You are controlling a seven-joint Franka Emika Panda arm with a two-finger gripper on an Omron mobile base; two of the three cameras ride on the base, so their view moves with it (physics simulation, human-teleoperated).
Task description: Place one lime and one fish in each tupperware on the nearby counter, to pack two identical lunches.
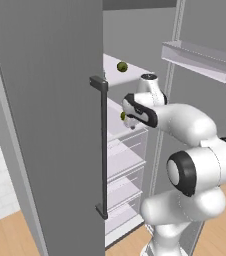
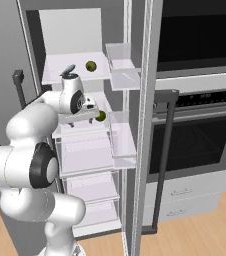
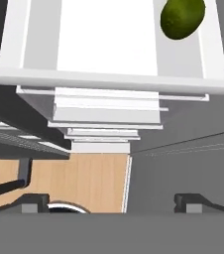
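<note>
One lime (image 2: 90, 66) rests on the upper shelf (image 2: 55, 75) of the open fridge, also seen as the lime (image 1: 122, 66). A slender dark fish (image 2: 68, 68) lies left of it, partly behind my wrist. A second lime (image 2: 101, 116) sits one shelf lower, at that shelf's front right; it is the lime (image 1: 123, 116) and the lime (image 3: 182, 17). My gripper (image 3: 113, 203) is open and holds nothing. It hangs in front of the lower shelf's front edge, pointing down at the floor, just left of that lime. The tupperware and the counter are out of view.
The grey fridge door (image 1: 45, 125) with its black handle (image 1: 103, 145) stands closed on my left. Door bins (image 2: 122, 142) hang on the right-hand door. Clear drawers (image 2: 87, 155) sit below the shelves. A wall oven (image 2: 200, 135) stands to the right over wood flooring (image 3: 84, 178).
</note>
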